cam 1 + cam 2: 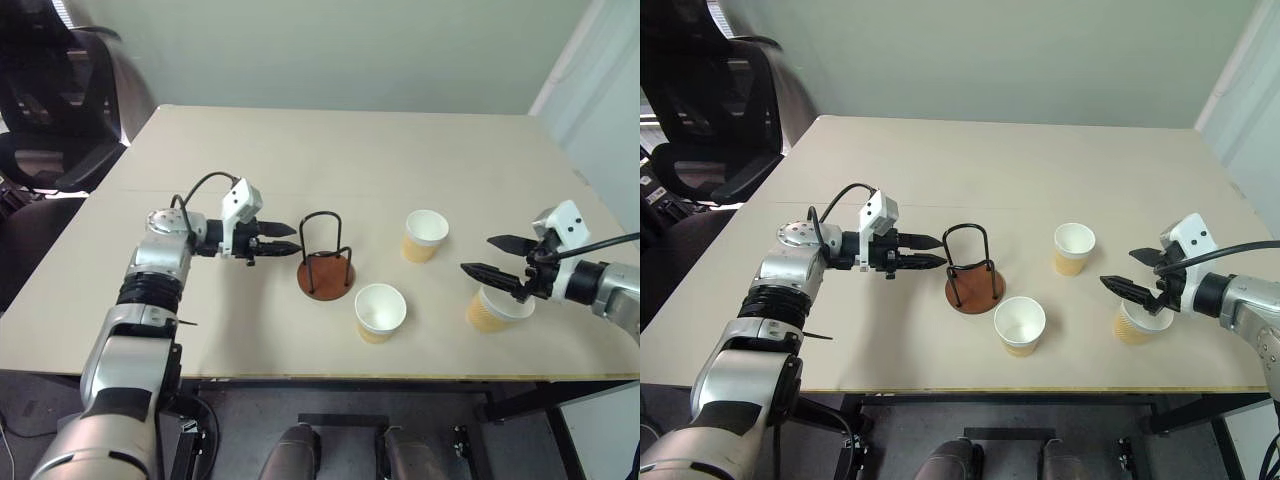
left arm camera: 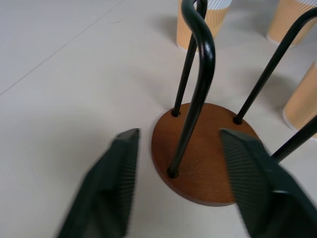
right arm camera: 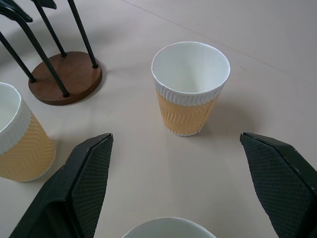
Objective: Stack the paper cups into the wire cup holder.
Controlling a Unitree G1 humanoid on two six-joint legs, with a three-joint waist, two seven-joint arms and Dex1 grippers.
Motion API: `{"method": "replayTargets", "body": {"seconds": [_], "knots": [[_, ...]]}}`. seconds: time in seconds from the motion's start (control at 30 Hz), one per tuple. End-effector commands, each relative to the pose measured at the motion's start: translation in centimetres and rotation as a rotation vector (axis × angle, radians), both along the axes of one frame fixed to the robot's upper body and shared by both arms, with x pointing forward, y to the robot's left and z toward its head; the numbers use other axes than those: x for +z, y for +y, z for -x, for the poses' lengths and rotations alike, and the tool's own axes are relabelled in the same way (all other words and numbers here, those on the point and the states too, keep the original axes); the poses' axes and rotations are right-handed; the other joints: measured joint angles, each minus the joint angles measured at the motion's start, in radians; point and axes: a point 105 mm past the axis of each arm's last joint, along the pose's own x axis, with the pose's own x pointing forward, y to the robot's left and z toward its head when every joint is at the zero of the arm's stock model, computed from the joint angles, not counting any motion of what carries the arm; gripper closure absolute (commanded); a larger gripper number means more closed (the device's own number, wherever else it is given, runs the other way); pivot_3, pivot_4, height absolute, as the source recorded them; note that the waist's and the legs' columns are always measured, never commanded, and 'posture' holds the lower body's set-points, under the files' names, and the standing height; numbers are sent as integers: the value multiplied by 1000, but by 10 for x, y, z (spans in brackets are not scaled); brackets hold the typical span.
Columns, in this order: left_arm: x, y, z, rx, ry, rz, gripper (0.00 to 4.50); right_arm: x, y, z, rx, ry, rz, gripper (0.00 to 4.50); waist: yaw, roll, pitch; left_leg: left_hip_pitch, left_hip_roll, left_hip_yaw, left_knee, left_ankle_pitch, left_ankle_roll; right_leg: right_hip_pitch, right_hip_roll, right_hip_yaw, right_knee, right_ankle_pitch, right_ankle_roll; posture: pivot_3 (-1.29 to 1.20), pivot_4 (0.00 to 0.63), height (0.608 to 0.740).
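Note:
The wire cup holder (image 1: 325, 265), black wire loops on a round brown base, stands empty near the table's middle. My left gripper (image 1: 288, 240) is just to its left, pointing at it; in the left wrist view its fingers (image 2: 109, 183) sit apart on either side of the nearest wire upright, touching nothing. Three paper cups stand upright: one (image 1: 426, 235) to the right of the holder, one (image 1: 380, 312) in front of it, one (image 1: 497, 308) at the right. My right gripper (image 1: 485, 255) hangs wide open just above the rightmost cup.
The cups and holder sit on a beige table (image 1: 330, 150) whose front edge runs just below the nearest cup. A black office chair (image 1: 50, 110) stands off the table's far left corner.

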Motion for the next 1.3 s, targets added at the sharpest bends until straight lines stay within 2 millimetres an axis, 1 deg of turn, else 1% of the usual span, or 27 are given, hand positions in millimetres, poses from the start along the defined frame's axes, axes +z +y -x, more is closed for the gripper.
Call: {"method": "replayTargets", "body": {"seconds": [0.03, 0.23, 0.33, 0.43, 0.5, 0.57, 0.6, 0.77, 1.0, 1.13, 1.23, 1.3], "knots": [[7, 8, -7, 51, -57, -12, 3091, 16, -1, 2, -3, -61, 1, 328, -1, 0, 0, 0, 0, 0, 0, 0, 0, 0, 0, 0, 0, 0, 0, 0, 150, 740], [5, 10, -7, 58, -68, -24, 3091, 15, 0, 2, -2, -59, -2, 328, 0, 0, 0, 0, 0, 0, 0, 0, 0, 0, 0, 0, 0, 0, 0, 0, 150, 740], [5, 11, -5, 53, -29, -4, 3091, 15, 1, 2, 1, -58, -1, 328, 0, 0, 0, 0, 0, 0, 0, 0, 0, 0, 0, 0, 0, 0, 0, 0, 150, 740], [11, 12, -7, 65, -25, 17, 2555, 16, 1, 1, 3, -57, -3, 328, -1, 0, 0, 0, 0, 0, 0, 0, 0, 0, 0, 0, 0, 0, 0, 0, 150, 740], [13, 13, -10, 82, -66, -3, 1898, 15, 0, 1, 3, -56, -4, 328, 0, 0, 0, 0, 0, 0, 0, 0, 0, 0, 0, 0, 0, 0, 0, 0, 150, 740], [10, 13, -11, 83, -72, -21, 1166, 15, 0, 1, 2, -57, -3, 328, 0, 0, 0, 0, 0, 0, 0, 0, 0, 0, 0, 0, 0, 0, 0, 0, 150, 740], [9, 13, -10, 78, -75, -28, 887, 15, 0, 1, 1, -57, -4, 328, 0, 0, 0, 0, 0, 0, 0, 0, 0, 0, 0, 0, 0, 0, 0, 0, 150, 740], [8, 6, -14, 80, -118, -29, 887, 15, -2, 1, -4, -58, -2, 328, 0, 0, 0, 0, 0, 0, 0, 0, 0, 0, 0, 0, 0, 0, 0, 0, 150, 740], [3, -17, -14, 10, -130, -11, 887, 15, 0, 1, 10, -49, -10, 328, 2, 0, 0, 0, 0, 0, 0, 0, 0, 0, 0, 0, 0, 1, 2, 0, 150, 740], [0, -27, -13, -27, -116, -12, 887, 29, 19, 16, 144, -35, -77, 328, 1, 0, 0, 0, 0, 0, 0, 0, 0, 0, 0, 0, 0, 2, 3, 0, 150, 740], [-1, -30, -13, -38, -110, -17, 887, 41, 27, 23, 214, -36, -94, 328, 1, 0, 0, 0, 0, 1, 0, 0, 0, 0, 1, 0, 0, 1, 3, 0, 150, 740], [-2, -32, -14, -42, -108, -20, 887, 49, 30, 26, 248, -42, -98, 328, 1, 0, 0, 0, 0, 2, 0, 0, 0, 0, 1, 0, 0, -1, 0, 0, 150, 740]]}}
